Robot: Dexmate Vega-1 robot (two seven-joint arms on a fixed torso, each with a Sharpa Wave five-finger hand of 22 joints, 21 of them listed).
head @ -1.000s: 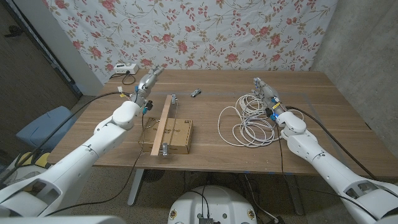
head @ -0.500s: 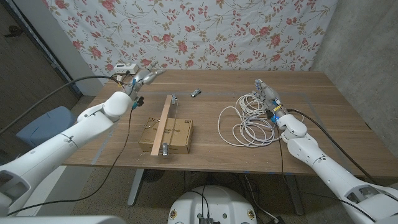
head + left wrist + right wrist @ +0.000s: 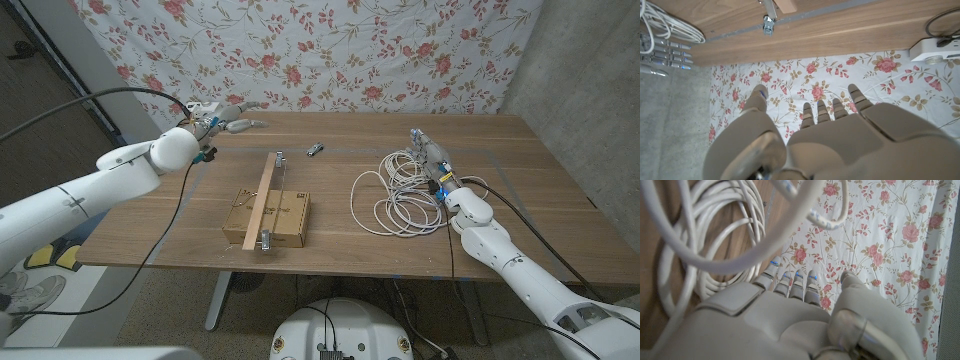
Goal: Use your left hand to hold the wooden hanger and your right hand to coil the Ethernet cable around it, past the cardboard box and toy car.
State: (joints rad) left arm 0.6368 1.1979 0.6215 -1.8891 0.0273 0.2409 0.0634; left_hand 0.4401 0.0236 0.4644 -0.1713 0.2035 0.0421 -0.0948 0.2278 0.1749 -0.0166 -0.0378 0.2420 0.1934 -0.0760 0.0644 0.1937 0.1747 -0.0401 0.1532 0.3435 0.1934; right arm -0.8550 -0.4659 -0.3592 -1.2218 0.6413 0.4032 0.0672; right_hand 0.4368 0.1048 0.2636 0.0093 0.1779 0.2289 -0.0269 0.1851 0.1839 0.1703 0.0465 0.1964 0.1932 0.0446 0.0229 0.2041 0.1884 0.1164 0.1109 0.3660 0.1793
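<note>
Hanger [image 3: 266, 198] end out of frame beside left hand [image 3: 840, 135].

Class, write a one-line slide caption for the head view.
Hanger rests on box; left hand raised, right hand by cable.

Glossy white shells cover both arms, each built of smooth rounded segments with a ball-shaped joint casing near the wrist, and a black cable loops free along the outside of each arm. The left hand [image 3: 232, 121] is pale grey with slim segmented fingers, little coloured wires bunched at its wrist, and in its wrist view a broad beige-grey back plate and a small blue mark on the thumb. The right hand [image 3: 424, 146] matches it in grey, with blue accents at the fingertips [image 3: 771, 264] and a yellow-and-blue patch at the wrist.
</note>
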